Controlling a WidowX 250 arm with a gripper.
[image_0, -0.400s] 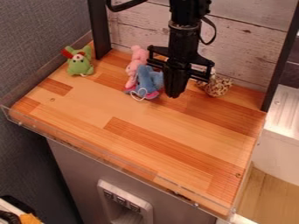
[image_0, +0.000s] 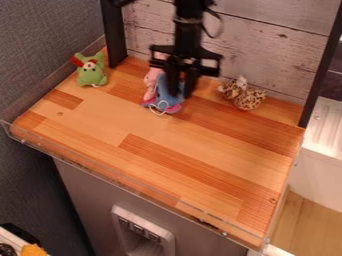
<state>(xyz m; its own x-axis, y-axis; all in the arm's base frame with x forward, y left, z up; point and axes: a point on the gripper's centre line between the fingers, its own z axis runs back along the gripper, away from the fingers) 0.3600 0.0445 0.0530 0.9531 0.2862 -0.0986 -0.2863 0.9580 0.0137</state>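
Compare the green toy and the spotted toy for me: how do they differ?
The green toy is mostly plain green with red patches near its head; the spotted toy is tan with dark spots all over. The green toy sits near the view's left edge of the tabletop, while the spotted toy is toward its right, close to the wooden wall. Both are small toys, apart from the gripper.

Matte black arm | cylindrical segments | loose black cable loop | flat crossbar frame
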